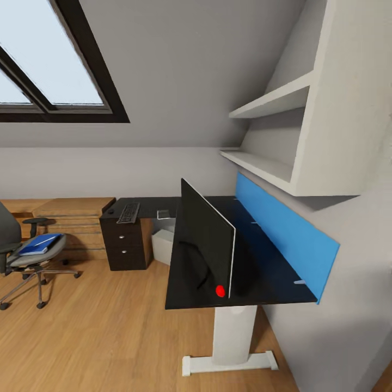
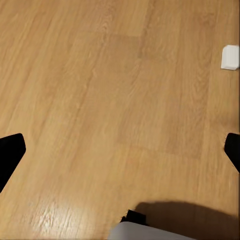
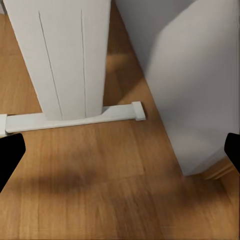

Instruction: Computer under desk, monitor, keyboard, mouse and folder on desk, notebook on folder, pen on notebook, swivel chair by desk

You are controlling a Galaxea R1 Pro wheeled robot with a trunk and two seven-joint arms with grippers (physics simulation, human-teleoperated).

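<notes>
Bright blue flat folder [image 1: 39,243] lay on the grey upholstered swivel chair [image 1: 26,256], awaiting transfer to the glossy black L-shaped desk [image 1: 256,261]. Both grippers' fingers stood apart, empty, over floor.

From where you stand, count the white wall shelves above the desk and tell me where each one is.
2. The upper shelf juts from the white unit high on the wall; the lower shelf sits just above the desk's blue back panel. More may lie above the head view's top edge.

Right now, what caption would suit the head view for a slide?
Attic bedroom: monitor and keyboard on the black desk, blue folder on the swivel chair.
</notes>
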